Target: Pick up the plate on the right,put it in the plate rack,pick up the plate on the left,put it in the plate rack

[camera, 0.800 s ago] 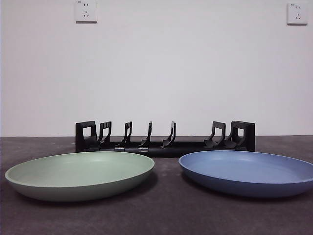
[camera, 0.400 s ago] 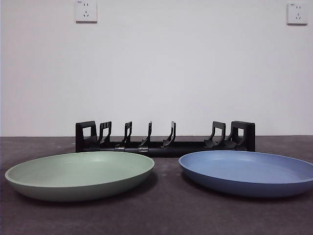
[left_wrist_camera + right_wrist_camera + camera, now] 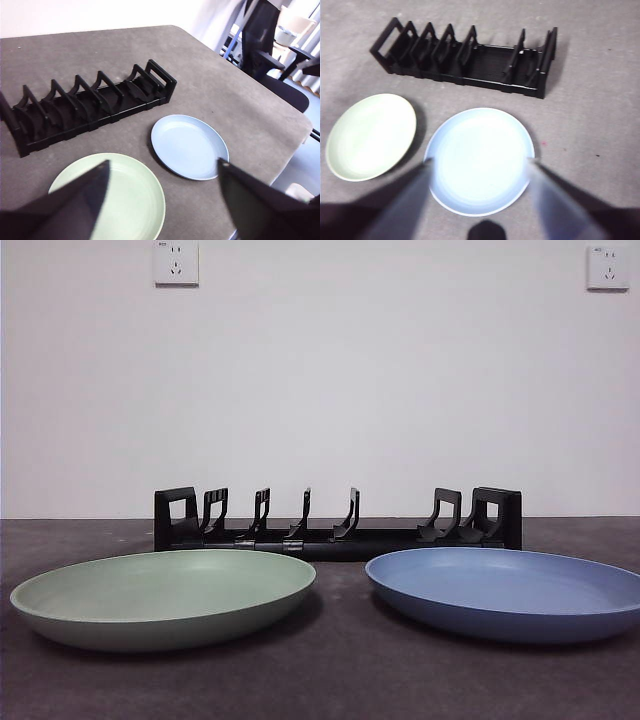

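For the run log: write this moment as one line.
blue plate: on table | green plate: on table | plate rack: holds nothing | both tools open, aloft

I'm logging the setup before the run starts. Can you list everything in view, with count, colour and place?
green plate: one, pale green, flat on the table, front left
blue plate: one, light blue, flat on the table, front right
plate rack: one, black, behind both plates, no plate in it
table: one, dark grey-brown
wall sockets: two, white, high on the wall
left gripper: open, above the plates
right gripper: open, above the blue plate
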Robot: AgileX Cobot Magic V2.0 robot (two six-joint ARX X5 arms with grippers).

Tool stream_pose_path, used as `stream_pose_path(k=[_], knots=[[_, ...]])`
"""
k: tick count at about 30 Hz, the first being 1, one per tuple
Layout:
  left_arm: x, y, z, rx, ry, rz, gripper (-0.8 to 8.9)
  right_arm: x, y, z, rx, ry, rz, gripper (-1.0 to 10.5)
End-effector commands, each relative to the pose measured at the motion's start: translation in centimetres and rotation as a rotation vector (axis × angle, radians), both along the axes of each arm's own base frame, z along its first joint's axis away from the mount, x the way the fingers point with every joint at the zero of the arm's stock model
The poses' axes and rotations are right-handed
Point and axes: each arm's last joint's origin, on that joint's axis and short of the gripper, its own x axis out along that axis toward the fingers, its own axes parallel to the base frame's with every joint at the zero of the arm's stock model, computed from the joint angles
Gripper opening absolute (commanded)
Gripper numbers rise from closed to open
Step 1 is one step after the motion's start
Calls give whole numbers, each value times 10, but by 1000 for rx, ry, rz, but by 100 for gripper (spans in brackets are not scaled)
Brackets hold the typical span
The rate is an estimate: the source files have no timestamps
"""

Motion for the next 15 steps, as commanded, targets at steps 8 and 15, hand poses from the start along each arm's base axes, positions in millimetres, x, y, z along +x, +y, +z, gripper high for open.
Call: stream_pose_path(k=[8, 15], knots=[[12, -12, -1, 47, -50, -127, 660, 39, 2, -16, 7, 132, 13, 652], [24, -26, -7, 87, -40, -242, 660, 123, 3, -82, -26, 485, -8, 653]])
